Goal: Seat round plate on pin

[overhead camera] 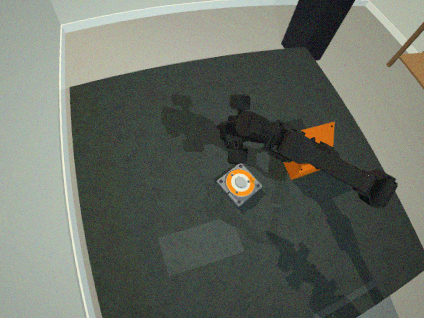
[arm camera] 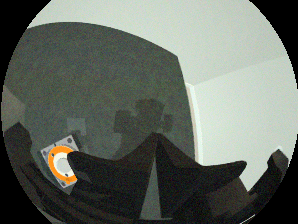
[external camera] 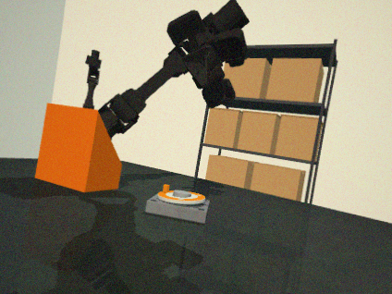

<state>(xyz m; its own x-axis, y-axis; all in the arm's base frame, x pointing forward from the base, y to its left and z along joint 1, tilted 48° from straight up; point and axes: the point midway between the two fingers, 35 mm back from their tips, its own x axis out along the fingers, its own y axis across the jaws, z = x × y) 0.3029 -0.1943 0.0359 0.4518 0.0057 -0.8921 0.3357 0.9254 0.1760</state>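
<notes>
Dark counter (external camera: 277,250) fills the foreground from where I stand, and on it sits the grey base (external camera: 177,209), square, with the round plate (external camera: 181,197) lying over it around the pale post (external camera: 182,192). Its orange tab (external camera: 165,188) stands up at the plate's far-left edge, roughly ten o'clock in the exterior view. Whether the plate lies level I cannot tell.

Well apart, above and behind it, the gripper (external camera: 217,92) hangs in the air, its fingers pressed together on nothing, pointing down and away from the plate. The arm (external camera: 153,85) rises from the orange pedestal (external camera: 74,148) at nine o'clock, slants up toward one o'clock, then folds over at the wrist. Behind stands a metal shelf rack (external camera: 277,120) with cardboard boxes.
</notes>
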